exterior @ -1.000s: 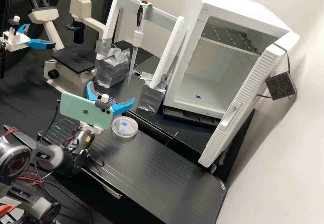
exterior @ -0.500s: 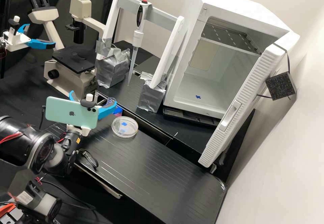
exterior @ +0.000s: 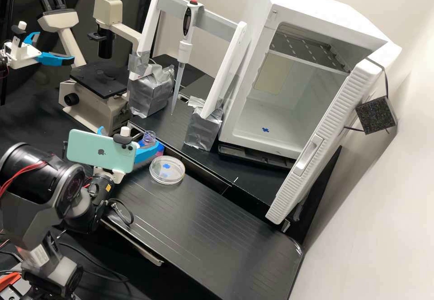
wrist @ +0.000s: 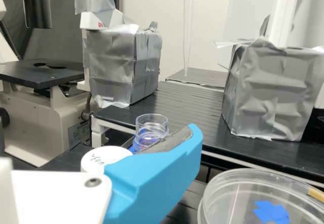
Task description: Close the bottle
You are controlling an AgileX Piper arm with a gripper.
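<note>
In the high view my gripper is open behind the green phone on its mount, left of the clear neck of the bottle. One blue finger passes in front of the bottle's lower part. The wrist view has the gripper with a single finger in sight, its tip reaching past the right of the bottle, whose mouth is uncovered. A round white cap with handwriting is partly behind that finger's base; what it rests on is hidden.
A lidded clear dish with blue marks stands on the black platform. Behind are a microscope, silver-taped blocks under a white pipette frame, and an open white cabinet. A second arm's gripper is at far left.
My gripper moved left and lower in the high view, then slightly back right. The bottle's neck, first mostly hidden behind the finger, now shows above it. The fingers have stayed open.
</note>
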